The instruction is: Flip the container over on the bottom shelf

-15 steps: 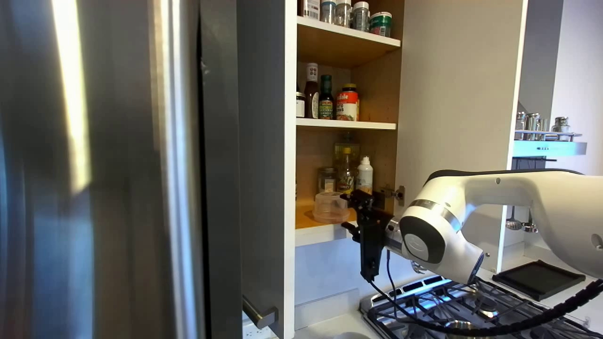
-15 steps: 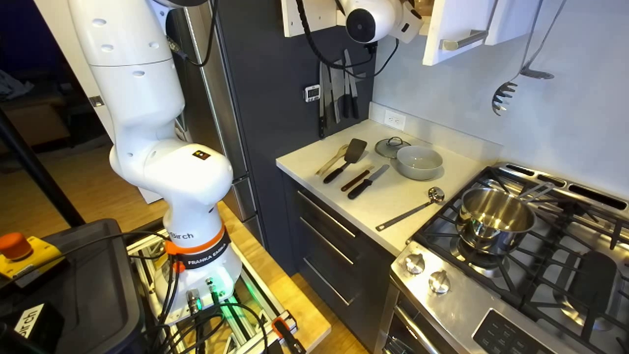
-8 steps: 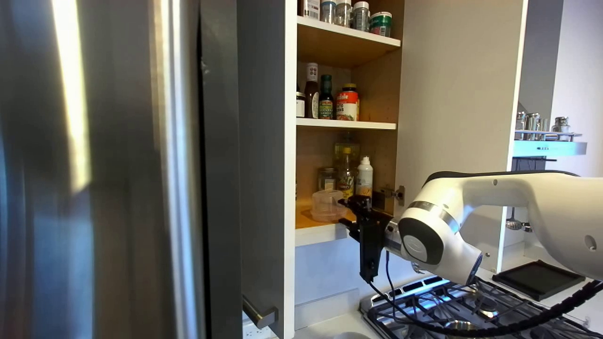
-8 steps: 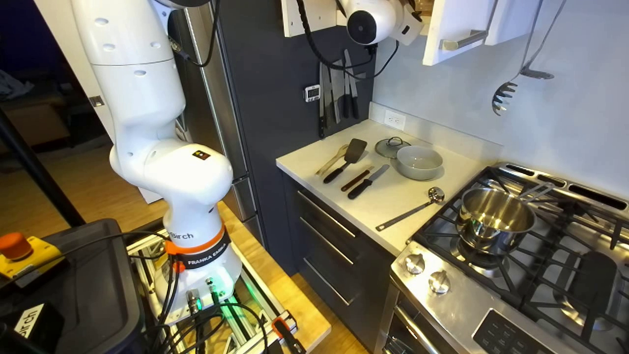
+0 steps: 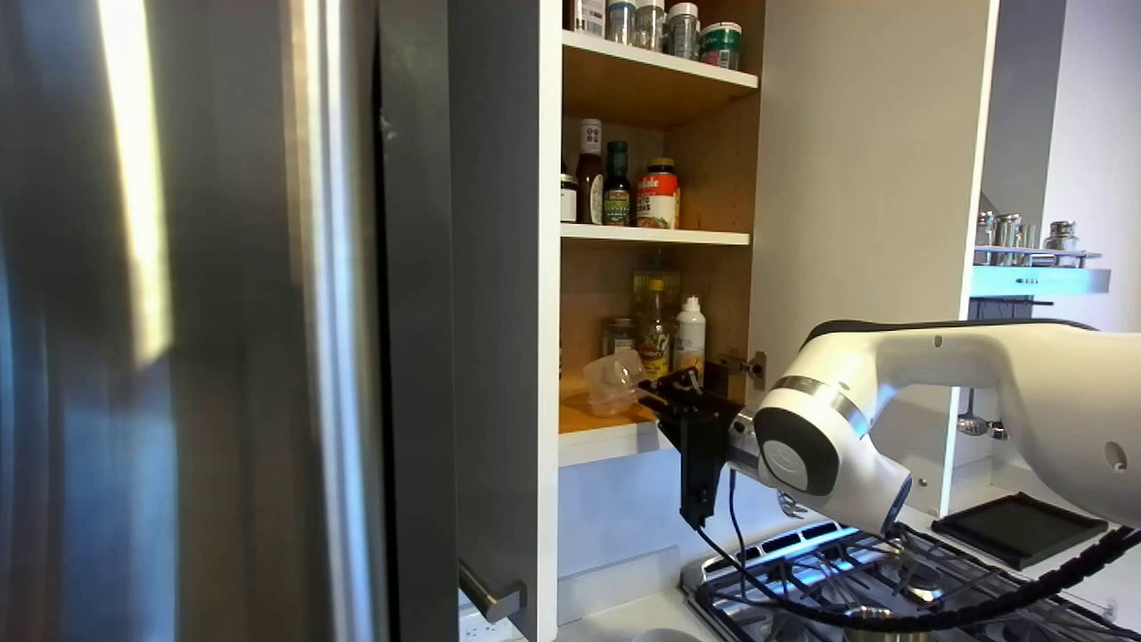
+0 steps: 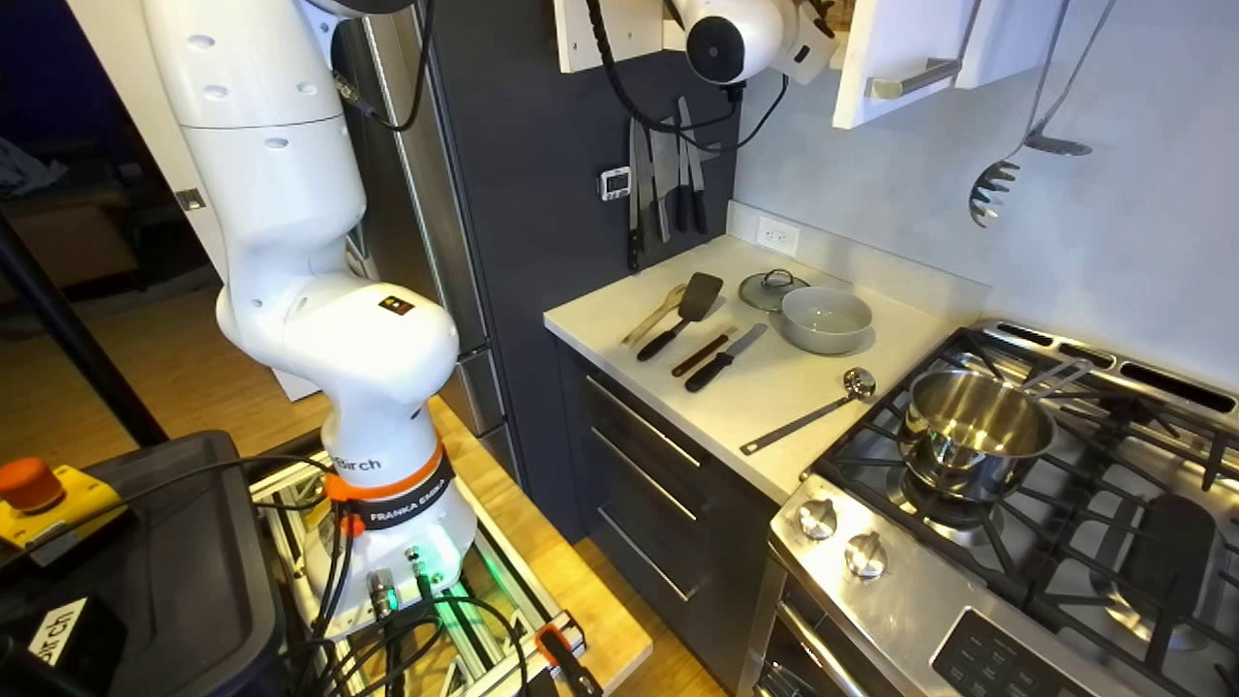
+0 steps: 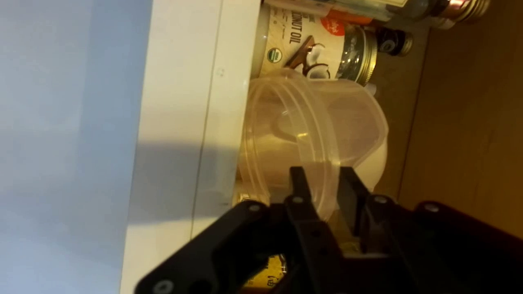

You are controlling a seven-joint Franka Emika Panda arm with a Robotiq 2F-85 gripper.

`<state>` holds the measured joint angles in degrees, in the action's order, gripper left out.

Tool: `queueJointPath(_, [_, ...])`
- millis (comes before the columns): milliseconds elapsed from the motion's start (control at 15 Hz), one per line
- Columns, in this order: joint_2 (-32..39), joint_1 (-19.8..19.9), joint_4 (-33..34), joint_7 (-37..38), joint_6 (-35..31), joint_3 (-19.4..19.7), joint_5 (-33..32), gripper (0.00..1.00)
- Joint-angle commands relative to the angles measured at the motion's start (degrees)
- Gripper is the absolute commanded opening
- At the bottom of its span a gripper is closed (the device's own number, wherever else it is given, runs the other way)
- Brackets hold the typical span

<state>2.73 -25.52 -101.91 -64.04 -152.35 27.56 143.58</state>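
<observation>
The container (image 5: 613, 382) is tilted over the table (image 5: 606, 446), here the bottom shelf, close behind its front edge. Its wider, ringed end looks to be the low one; whether that touches the table I cannot tell. In the wrist view the tool (image 7: 322, 171) is clamped on the container's rim, one jaw to each side. Behind stand a jar (image 5: 618, 339), a bottle (image 5: 657, 334) and a can (image 5: 690, 333).

I take the step in hand to be the turn itself, partly done judging by the tilt. To do it well, lift until the low end clears the table, then roll the tool slowly and evenly. The grip takes in only a short stretch of rim, so the container will likely flex or pivot there, and a hurried turn could drop it over the front edge. Keep the swing clear of the bottle and can, set the container down wholly inside that edge, and part the jaws only once it sits flat and steady.
</observation>
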Motion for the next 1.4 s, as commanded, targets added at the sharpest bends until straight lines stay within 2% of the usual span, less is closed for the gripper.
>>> queueJointPath(0, [0.3, 0.0, 0.5, -0.4, 1.1, 0.0, 0.4, 0.06])
queueJointPath(200, [-0.1, -0.7, 1.5, -0.1, 0.1, -0.8, -3.7, 0.06])
queueJointPath(333, [-0.5, -1.2, 2.7, 1.0, -1.1, -1.5, -9.3, 0.06])
queueJointPath(667, [-1.2, -1.7, 4.6, 3.3, -3.7, -2.6, -29.3, 0.06])
queueJointPath(1333, [-1.8, -1.6, 5.6, 5.7, -5.5, -2.4, -64.4, 0.06])
